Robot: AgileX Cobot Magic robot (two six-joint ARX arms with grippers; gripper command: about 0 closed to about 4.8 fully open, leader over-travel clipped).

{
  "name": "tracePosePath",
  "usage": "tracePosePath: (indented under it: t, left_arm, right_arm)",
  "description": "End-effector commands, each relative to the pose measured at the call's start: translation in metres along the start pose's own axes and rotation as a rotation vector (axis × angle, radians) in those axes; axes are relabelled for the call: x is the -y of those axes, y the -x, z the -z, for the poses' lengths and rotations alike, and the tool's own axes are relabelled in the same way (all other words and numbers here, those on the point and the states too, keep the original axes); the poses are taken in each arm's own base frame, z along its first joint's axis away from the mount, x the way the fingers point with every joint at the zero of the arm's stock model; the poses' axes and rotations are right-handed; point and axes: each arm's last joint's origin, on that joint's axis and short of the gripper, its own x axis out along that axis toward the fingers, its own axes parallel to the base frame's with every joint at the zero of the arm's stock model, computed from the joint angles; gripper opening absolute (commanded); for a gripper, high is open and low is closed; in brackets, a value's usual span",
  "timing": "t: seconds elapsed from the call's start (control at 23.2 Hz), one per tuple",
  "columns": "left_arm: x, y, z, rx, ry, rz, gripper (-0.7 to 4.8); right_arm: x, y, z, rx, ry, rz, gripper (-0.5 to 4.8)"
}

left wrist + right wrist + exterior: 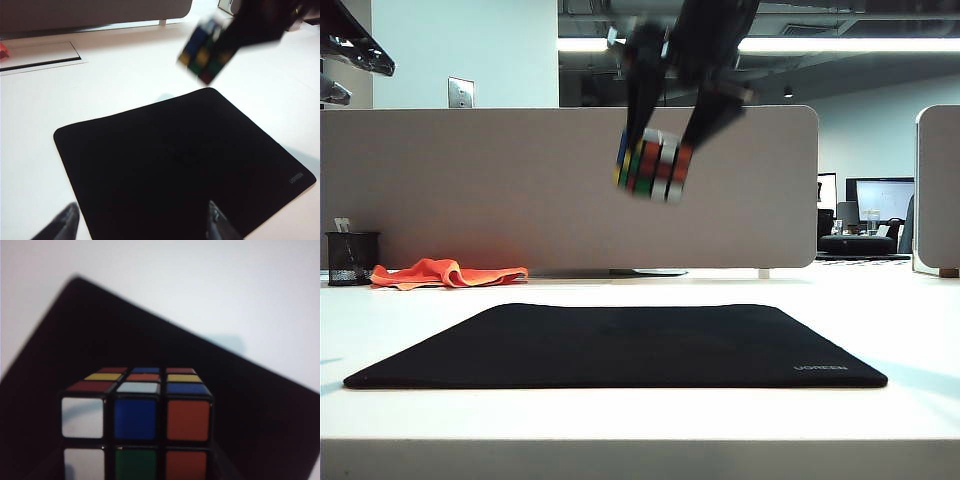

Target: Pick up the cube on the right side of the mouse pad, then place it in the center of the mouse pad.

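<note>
The right gripper [665, 140], a dark two-finger claw hanging from a blurred black arm, is high above the table with its fingers pointing down. Clamped between those fingers is the small 3x3 puzzle cube [653, 165] with a black frame and red, orange, white, green, yellow and blue stickers; one finger presses each of two opposite sides, and the cube sits at the fingertips, tilted a little, its lower part hanging below them. In the right wrist view the cube [136, 425] fills the near field directly under the camera, a white, blue, orange and green face turned up toward the lens.

Well below the gripped cube lies the large flat black rectangular mouse pad [620, 345] with rounded corners and small grey lettering at one corner, flat on the white table [910, 320]. The cube is clear of the pad, with open air between them. In the right wrist view the pad [250, 405] spreads dark behind and beneath the cube.

The left gripper [142, 225] is held high over the near edge of the mouse pad, its two dark fingertips [65, 225] standing wide apart with nothing between them. From it, the cube [205, 52] is up ahead, beyond the pad's far edge, and blurred.

Far behind the right gripper, a crumpled orange cloth [445, 272] and a black mesh pen cup [350, 258] sit by a grey partition [500, 190].
</note>
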Motion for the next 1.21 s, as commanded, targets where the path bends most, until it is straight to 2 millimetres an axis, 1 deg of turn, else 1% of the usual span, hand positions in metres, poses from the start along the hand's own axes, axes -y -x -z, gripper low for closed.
tracePosePath:
  t: [0.04,0.13,0.26,0.47,0.56,0.6,0.78,0.82,0.86,0.91,1.03,1.08,1.16,1.21]
  left_arm:
    - [0.0,0.001,-0.002,0.002,-0.001,0.002,3.22]
    - [0.0,0.001,-0.002,-0.001,0.001,0.002,3.22]
    - [0.0,0.001,0.0,-0.015,0.008,0.003,3.22]
    - [0.0,0.001,0.0,-0.017,0.009,0.002,3.22]
    - [0.0,0.001,0.0,-0.017,0.009,0.002,3.22]
    - [0.0,0.001,0.0,-0.017,0.009,0.002,3.22]
    - [0.0,0.001,0.0,-0.017,0.009,0.003,3.22]
    - [0.0,0.001,0.0,-0.017,0.009,0.003,3.22]
    - [0.0,0.001,0.0,-0.017,0.009,0.003,3.21]
    - [0.0,0.001,0.0,-0.017,0.009,0.003,3.18]
    - [0.0,0.001,0.0,-0.017,0.009,0.003,3.18]
    - [0.0,0.001,0.0,-0.017,0.009,0.003,3.18]
    - [0.0,0.001,0.0,-0.017,0.009,0.003,3.18]
    - [0.0,0.001,0.0,-0.017,0.009,0.003,3.18]
  right_arm:
    - [-0.009,-0.025,0.005,-0.055,0.031,-0.009,2.71]
    - [-0.012,-0.039,0.009,-0.089,0.036,-0.015,2.71]
    - [-0.018,-0.068,0.02,-0.168,0.049,-0.016,2.72]
    - [-0.021,-0.084,0.026,-0.207,0.054,-0.016,2.75]
    - [-0.021,-0.088,0.028,-0.218,0.055,-0.016,3.05]
    - [-0.021,-0.089,0.028,-0.218,0.055,-0.015,3.36]
    - [-0.022,-0.089,0.028,-0.218,0.056,-0.017,3.43]
    - [-0.022,-0.088,0.029,-0.222,0.054,-0.028,3.77]
    - [-0.023,-0.088,0.029,-0.231,0.051,-0.061,4.65]
    - [-0.023,-0.088,0.029,-0.232,0.05,-0.067,4.72]
    - [-0.023,-0.087,0.029,-0.234,0.05,-0.065,4.71]
    - [-0.021,-0.083,0.028,-0.241,0.046,-0.062,4.59]
    - [-0.016,-0.069,0.024,-0.234,0.041,-0.035,4.04]
    - [-0.012,-0.058,0.02,-0.205,0.037,-0.01,3.49]
